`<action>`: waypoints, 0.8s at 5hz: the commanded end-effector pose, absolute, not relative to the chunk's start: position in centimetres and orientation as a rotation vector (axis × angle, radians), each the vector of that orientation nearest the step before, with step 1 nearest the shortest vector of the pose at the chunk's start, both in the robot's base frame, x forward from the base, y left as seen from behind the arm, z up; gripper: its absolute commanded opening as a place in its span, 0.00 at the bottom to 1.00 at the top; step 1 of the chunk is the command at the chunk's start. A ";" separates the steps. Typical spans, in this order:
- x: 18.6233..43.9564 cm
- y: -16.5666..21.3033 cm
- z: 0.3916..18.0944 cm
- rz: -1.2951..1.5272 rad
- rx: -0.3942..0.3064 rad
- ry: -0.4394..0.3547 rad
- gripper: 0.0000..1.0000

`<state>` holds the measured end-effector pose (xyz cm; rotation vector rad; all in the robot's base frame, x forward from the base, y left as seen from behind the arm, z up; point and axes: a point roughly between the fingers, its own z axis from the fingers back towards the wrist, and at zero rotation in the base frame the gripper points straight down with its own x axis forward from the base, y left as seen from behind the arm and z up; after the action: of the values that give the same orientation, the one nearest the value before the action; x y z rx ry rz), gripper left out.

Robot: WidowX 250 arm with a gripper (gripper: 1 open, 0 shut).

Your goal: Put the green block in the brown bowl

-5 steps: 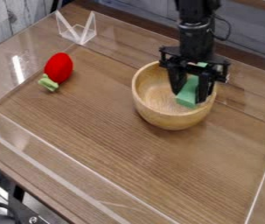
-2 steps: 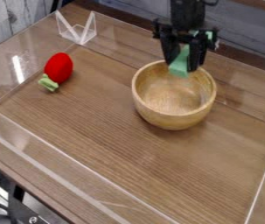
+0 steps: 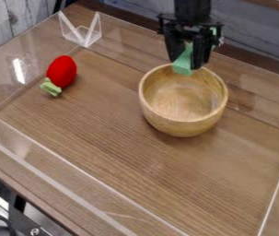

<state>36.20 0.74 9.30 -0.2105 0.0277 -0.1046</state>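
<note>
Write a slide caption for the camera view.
Gripper holds the green block above the far rim of the brown bowl; red strawberry toy lies left.

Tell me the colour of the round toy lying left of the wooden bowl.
Red, with a green stem: the round strawberry-like toy, clearest in the camera view.

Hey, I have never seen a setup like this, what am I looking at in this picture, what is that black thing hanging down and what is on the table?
There is one picture, taken from a camera looking down at a wooden table from the front. The black thing is the end of a robot arm; its gripper works like a two-fingered hand. It is shut on a green block, held in the air over the far rim of a brown bowl, which looks empty. To the left lies a red strawberry toy with a green stem. Clear plastic walls edge the table.
</note>
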 end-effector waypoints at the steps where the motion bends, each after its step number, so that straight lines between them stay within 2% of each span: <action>1: 36.6 1.0 10.7 -0.139 -0.205 -0.023 0.00; 2: 36.2 0.8 10.3 -0.167 -0.208 -0.014 0.00; 4: 35.2 2.0 9.3 -0.037 -0.213 -0.016 0.00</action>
<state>34.76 1.64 7.04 -0.2235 0.0584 -0.0394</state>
